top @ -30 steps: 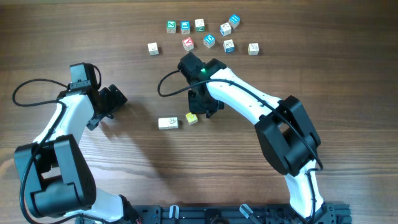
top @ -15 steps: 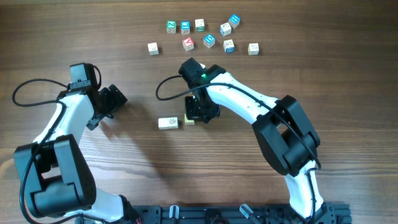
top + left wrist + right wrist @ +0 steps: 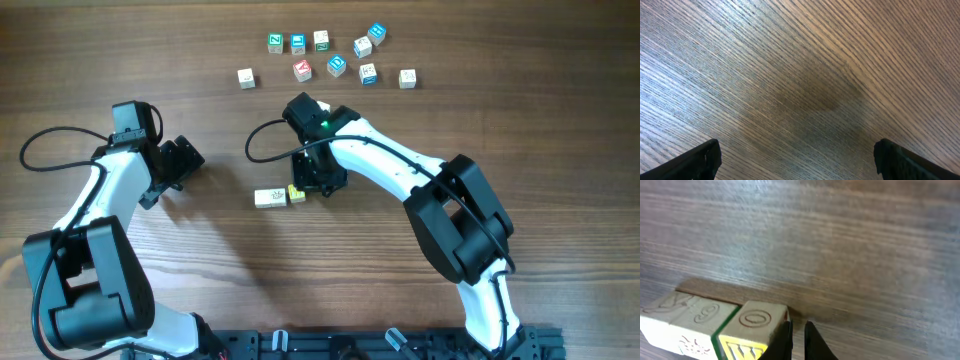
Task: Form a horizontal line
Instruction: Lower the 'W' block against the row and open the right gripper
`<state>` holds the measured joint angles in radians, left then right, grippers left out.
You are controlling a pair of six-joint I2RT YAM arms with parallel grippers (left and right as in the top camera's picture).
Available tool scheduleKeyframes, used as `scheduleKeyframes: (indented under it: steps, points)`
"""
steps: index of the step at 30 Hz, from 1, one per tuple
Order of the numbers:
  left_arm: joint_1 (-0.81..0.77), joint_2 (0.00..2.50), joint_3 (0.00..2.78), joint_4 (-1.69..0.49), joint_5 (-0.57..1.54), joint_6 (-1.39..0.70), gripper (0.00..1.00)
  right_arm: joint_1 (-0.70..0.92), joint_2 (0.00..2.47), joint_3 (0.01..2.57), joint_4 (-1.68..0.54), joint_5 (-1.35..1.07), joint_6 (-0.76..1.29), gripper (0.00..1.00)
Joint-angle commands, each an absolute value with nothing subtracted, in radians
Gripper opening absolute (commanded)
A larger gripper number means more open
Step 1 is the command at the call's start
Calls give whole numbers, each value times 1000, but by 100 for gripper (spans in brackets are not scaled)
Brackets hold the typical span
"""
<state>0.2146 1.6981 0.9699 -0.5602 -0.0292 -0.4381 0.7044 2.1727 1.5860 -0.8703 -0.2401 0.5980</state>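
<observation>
The row (image 3: pixel 278 197) holds only two whitish blocks (image 3: pixel 269 198) and a yellow block (image 3: pixel 296 194), the yellow one a small gap away; scattered cubes (image 3: pixel 336 66) lie apart up the counter (image 3: pixel 500 120). Right hand (image 3: pixel 798 327) is closed, empty; left hand (image 3: pixel 795 150) open.

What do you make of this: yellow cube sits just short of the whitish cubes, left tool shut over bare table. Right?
No: the left tool is open, its jaws wide apart, over bare table; the left wrist view shows it. The yellow cube does sit just short of the whitish cubes.
</observation>
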Motion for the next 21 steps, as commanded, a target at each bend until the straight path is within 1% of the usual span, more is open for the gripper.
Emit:
scheduleKeyframes:
  steps: [1, 2, 3, 4, 8, 18, 21]
  points:
    - [216, 1704, 980, -560, -32, -426, 100, 710, 2161, 1582, -882, -257, 605, 11]
    - [216, 1704, 980, -560, -32, -426, 100, 710, 2161, 1582, -875, -252, 604, 11]
    - [216, 1704, 980, -560, -32, -426, 100, 710, 2161, 1582, -867, -184, 605, 11]
    - [216, 1704, 980, -560, -32, -426, 100, 709, 2161, 1582, -855, -167, 605, 12]
    - [216, 1704, 980, -560, -32, -426, 100, 715, 2161, 1582, -843, -239, 603, 12]
    - [216, 1704, 980, -560, -32, -426, 100, 730, 2161, 1582, -859, -234, 604, 11]
    - [216, 1704, 980, -560, -32, -426, 100, 722, 2161, 1582, -826, -126, 606, 13]
